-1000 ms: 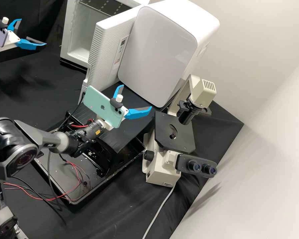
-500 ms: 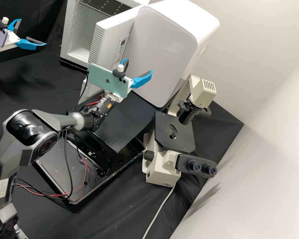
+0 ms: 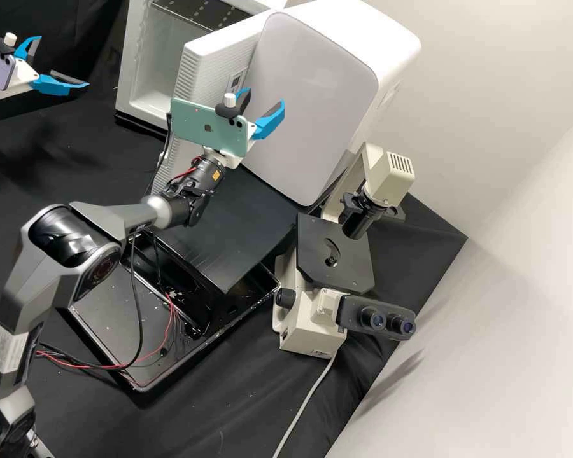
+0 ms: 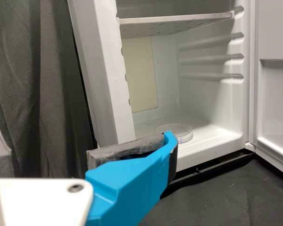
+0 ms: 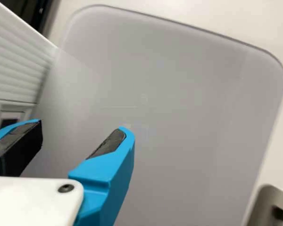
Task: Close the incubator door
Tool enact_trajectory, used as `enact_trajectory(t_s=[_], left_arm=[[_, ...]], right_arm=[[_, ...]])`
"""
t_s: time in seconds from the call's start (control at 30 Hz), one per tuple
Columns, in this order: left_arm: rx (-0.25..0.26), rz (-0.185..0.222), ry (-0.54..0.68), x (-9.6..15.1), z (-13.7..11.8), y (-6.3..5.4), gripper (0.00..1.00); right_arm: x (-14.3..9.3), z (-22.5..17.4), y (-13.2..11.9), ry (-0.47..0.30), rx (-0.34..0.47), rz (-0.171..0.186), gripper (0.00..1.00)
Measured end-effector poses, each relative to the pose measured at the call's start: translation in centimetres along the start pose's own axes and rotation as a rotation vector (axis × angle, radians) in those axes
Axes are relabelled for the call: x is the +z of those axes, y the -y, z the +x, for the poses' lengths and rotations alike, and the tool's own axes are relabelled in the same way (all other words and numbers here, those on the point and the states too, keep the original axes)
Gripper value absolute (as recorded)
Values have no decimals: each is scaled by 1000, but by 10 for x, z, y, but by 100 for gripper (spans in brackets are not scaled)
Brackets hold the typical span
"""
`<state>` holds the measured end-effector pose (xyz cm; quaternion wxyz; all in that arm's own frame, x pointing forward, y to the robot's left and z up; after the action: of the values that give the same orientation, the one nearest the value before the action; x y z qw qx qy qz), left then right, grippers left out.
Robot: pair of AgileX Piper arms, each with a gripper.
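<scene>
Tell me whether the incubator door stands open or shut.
Open. The door is swung out from the incubator, and the left wrist view looks inside, at a shelf and a clear dish.

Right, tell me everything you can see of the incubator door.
The incubator door is thick, white and plastic-looking. Its outer face has fine ribs and a control panel with a small dark screen; its inner face, in the left wrist view, has moulded recesses. It stands upright and wide open, joined to the cabinet along one side. The right gripper is in front of it; whether they touch, I cannot tell.
</scene>
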<state>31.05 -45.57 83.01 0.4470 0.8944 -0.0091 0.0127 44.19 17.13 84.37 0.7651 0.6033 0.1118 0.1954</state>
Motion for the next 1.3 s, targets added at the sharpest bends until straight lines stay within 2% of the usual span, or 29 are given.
enact_trajectory(t_s=[0.2,0.4,0.63,0.8,0.93,1.03,1.3], left_arm=[[0,0,0,0,0,0,100],[0,0,0,0,0,0,100],[0,0,0,0,0,0,100],[0,0,0,0,0,0,100],[0,0,0,0,0,0,100],[0,0,0,0,0,0,100],[0,0,0,0,0,0,100]], right_arm=[[-15,5,6,-28,-17,11,0],[-24,12,6,-23,-46,13,0],[-34,36,12,-45,-67,9,0],[-40,56,23,-64,-104,39,0],[-49,75,28,-122,-113,26,0],[-58,89,35,-135,-129,21,0],[-71,108,56,-90,-209,-41,0]])
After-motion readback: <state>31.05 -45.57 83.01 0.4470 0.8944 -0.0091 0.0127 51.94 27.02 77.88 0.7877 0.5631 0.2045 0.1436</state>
